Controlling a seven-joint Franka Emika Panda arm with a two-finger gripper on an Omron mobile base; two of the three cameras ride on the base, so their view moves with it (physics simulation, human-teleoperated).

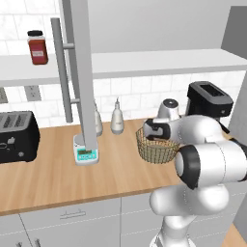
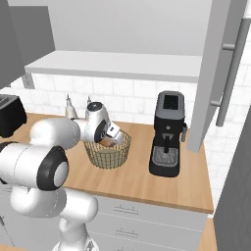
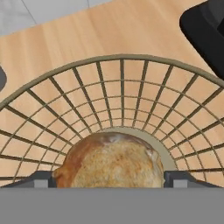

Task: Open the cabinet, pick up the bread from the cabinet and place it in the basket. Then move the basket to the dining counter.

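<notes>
- Hand view: our gripper (image 3: 112, 178) straddles the bread (image 3: 109, 162) at six o'clock, jaws closed on its sides, still holding it.
- We see the bread inside the basket (image 3: 122, 78), on the worktop (image 1: 53, 173).

Glossy white rounded arm (image 1: 212, 159) with dark joint bands

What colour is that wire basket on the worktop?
Tan-bronze; the basket shows best in the hand view.
</notes>
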